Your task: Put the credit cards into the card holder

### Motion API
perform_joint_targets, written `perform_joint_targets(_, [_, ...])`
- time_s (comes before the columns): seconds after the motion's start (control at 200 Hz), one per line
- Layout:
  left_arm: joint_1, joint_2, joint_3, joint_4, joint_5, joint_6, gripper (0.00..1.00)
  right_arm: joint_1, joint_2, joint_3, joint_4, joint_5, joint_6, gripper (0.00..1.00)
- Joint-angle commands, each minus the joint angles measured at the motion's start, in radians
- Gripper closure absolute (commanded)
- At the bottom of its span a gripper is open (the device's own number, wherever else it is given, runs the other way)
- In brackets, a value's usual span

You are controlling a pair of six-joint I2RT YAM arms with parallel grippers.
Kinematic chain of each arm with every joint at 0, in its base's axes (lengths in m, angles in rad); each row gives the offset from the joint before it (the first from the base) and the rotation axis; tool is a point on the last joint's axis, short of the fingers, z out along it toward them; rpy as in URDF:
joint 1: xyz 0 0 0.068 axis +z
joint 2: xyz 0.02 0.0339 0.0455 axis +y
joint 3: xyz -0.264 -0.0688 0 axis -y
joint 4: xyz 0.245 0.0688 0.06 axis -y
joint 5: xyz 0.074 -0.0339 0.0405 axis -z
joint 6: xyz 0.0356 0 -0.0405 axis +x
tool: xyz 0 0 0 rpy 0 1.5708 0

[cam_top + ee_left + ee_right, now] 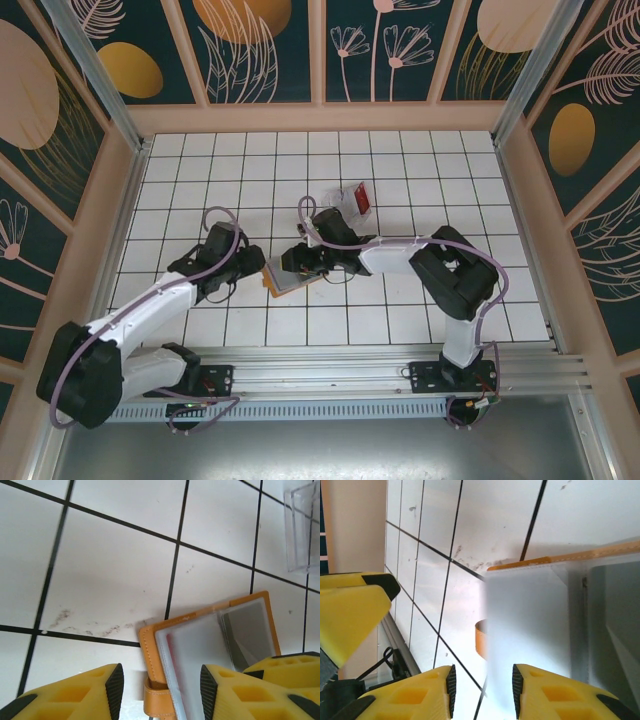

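White-tiled worktop point(400, 300) w/ black grid lines, boxed in by floral wall panels point(260, 50). Holder point(288, 280) lies open and flat, grey sleeves up, between the two tools: L tool point(246, 276) at its one side, R tool point(300, 262) at the other, both right at it.

L wrist view: L tool point(161, 687) is about half open. Holder point(205, 640) sits just ahead of it, the orange edge and strap in the gap between the fingers point(114, 684), not pinched. A thin red strip of card point(169, 647) shows thru the sleeve nearest the tool. The far pocket looks darker grey; can't tell if a card is in it. R tool's yellow finger point(290, 665) rests at the holder's side, off to L tool's right. Clear case point(302, 530) is well ahead, to the right.

R wrist view: R tool point(482, 690) is partly parted, nothing clamped. A sleeve's edge point(520, 620) runs into the gap and over one finger point(520, 687). L tool's finger point(350, 610) is off to the left.

Top view: case point(345, 200) lies beyond R tool, apart from the holder, w/ a red card point(362, 198) at it.
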Motion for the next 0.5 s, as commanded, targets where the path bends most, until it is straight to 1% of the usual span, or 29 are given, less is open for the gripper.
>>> perform_joint_targets(0.0, [0.019, -0.009, -0.039, 0.015, 0.027, -0.026, 0.52, 0.027, 0.039, 0.071, -0.022, -0.031, -0.018, 0.61])
perform_joint_targets(0.1, [0.022, -0.001, -0.044, 0.029, 0.042, -0.029, 0.52, 0.031, 0.042, 0.080, -0.035, -0.027, -0.028, 0.61])
perform_joint_targets(0.225, [0.022, 0.017, -0.040, 0.044, 0.046, -0.016, 0.52, 0.008, -0.014, 0.076, -0.073, 0.007, -0.065, 0.61])
perform_joint_targets(0.34, [0.023, 0.058, -0.010, 0.086, 0.068, 0.004, 0.51, -0.045, -0.111, 0.081, -0.168, 0.118, -0.142, 0.60])
perform_joint_targets(0.495, [0.023, 0.175, 0.107, 0.131, 0.097, 0.059, 0.48, -0.156, -0.205, 0.120, -0.320, 0.291, -0.258, 0.59])
